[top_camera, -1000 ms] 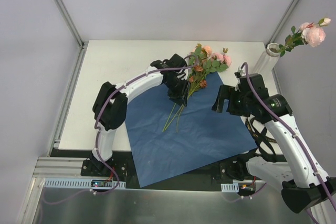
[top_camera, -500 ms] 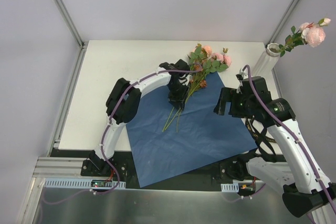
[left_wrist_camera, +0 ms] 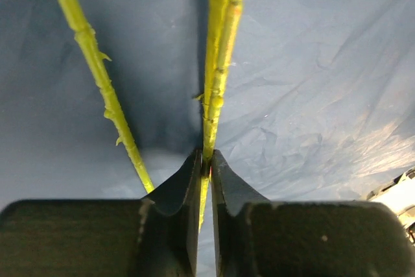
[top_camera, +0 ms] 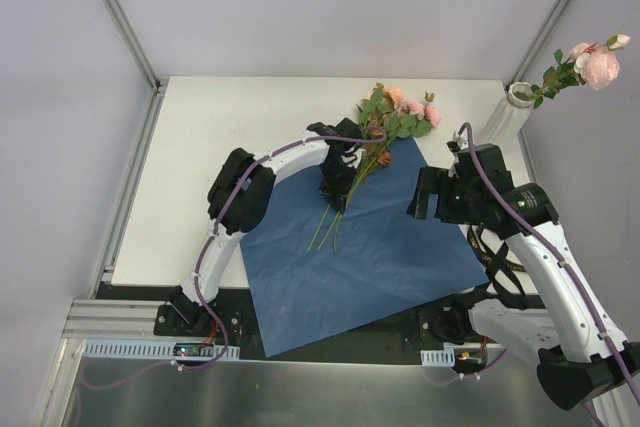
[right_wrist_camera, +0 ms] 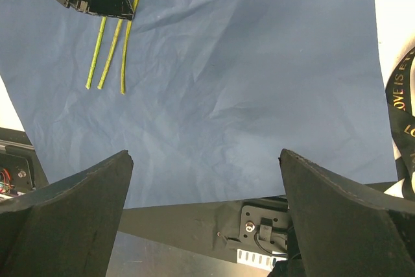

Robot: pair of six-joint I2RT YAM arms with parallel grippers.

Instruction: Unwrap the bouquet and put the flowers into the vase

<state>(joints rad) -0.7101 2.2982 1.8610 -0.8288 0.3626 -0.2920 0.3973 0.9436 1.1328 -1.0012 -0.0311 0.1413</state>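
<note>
My L gripper is pinched shut on two stems of the flowers. Blooms lie mid-desk near far edge, stems on blue paper. Step: pickup. Next: lift clear, hand over to R gripper, which takes them to vase at far-right corner. R gripper is wide open and empty, and sits in between, so room there is tight.

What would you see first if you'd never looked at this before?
A big blue paper sheet is spread across the middle of the table, with the flowers, pink and peach roses, lying at its far edge. The left fingers pinch their green stems. At the far right corner, the vase holds a pink rose.
</note>
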